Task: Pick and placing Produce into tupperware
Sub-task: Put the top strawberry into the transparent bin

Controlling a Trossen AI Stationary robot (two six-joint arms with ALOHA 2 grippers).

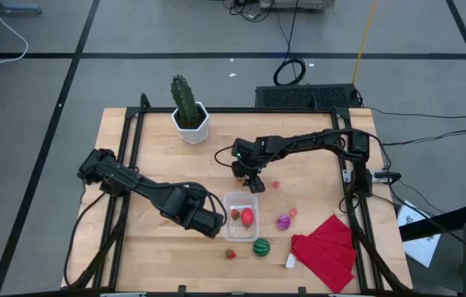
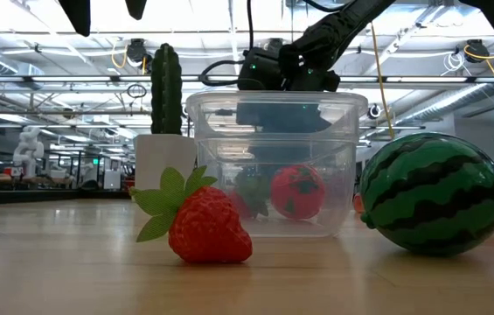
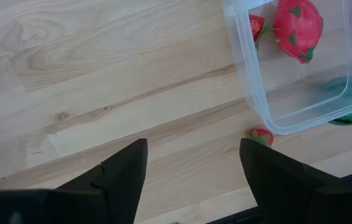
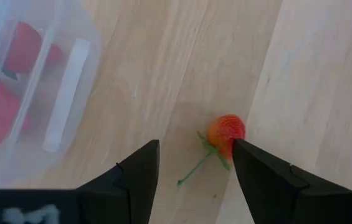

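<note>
No readable writing on any item. Pale wooden desk (image 1: pixel 158 157) with black frame rails, on grey tiled floor; open hall with ceiling lights behind.

Small clear rectangular plastic tupperware (image 1: pixel 242 216), desk centre, holds two red toy fruits.

Outside it: red toy strawberry (image 2: pixel 209 226), green striped toy watermelon (image 2: pixel 432 192), purple toy piece (image 1: pixel 284 221).

Left hand (image 1: pixel 213 223), open and empty, beside the tupperware.

Right hand (image 4: pixel 194 163), open, low over a small orange-red stemmed fruit (image 4: pixel 225 132).
</note>
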